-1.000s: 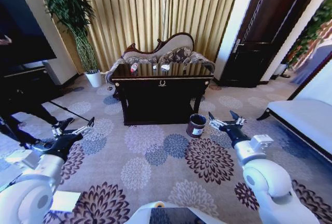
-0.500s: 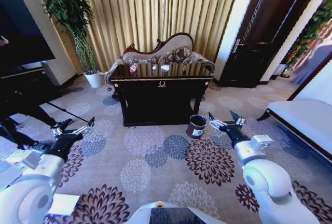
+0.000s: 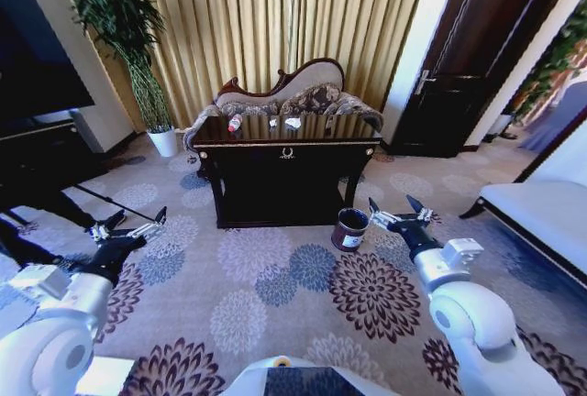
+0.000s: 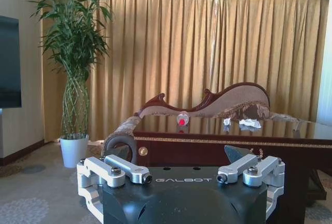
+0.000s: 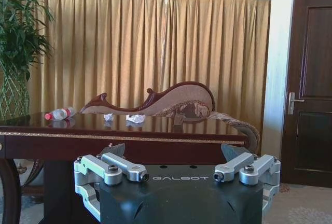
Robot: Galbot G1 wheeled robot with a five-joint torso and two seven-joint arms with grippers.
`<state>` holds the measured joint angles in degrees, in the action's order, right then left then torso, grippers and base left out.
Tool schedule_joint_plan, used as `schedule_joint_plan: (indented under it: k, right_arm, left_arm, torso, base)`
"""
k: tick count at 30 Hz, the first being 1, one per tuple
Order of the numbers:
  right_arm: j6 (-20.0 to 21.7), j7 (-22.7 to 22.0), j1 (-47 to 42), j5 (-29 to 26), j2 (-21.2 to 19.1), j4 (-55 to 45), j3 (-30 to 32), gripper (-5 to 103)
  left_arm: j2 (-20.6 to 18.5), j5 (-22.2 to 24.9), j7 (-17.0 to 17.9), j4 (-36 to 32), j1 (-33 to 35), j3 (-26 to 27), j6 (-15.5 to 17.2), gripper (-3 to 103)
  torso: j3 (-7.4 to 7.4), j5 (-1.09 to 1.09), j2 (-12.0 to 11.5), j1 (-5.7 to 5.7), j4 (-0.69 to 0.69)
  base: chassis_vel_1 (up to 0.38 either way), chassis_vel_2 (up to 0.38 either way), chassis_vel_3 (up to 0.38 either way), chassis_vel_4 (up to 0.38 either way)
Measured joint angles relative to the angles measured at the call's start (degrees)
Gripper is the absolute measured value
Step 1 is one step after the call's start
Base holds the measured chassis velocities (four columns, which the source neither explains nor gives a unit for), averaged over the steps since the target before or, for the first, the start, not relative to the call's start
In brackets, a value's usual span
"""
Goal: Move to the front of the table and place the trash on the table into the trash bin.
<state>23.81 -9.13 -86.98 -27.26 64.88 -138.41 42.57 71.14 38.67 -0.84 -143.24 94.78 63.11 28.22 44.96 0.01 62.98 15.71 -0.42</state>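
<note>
One table (image 3: 286,159) stands ahead; on its top lie one bottle (image 3: 236,123) and two paper scraps, one (image 3: 273,122) and another (image 3: 293,123), three pieces of trash in all; one trash bin (image 3: 350,229) sits on the carpet; one sofa (image 3: 303,92), one potted plant (image 3: 128,38) and one door (image 3: 477,57) stand behind; two grippers, left gripper (image 3: 133,225) and right gripper (image 3: 396,211), are raised.
</note>
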Motion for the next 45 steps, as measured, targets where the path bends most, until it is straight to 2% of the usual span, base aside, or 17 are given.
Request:
schedule_joint_plan:
  k: [45]
  right_arm:
    - [-0.88, 0.09, -0.2, 0.4, 0.11, 0.19, -0.2, 100]
  left_arm:
    - [0.08, -0.8, -0.25, 0.0, 0.15, -0.76, -0.73, 100]
  torso:
    - [-0.01, -0.03, 0.01, -0.02, -0.01]
  base:
    - [-0.14, 0.139, 0.134, -0.145]
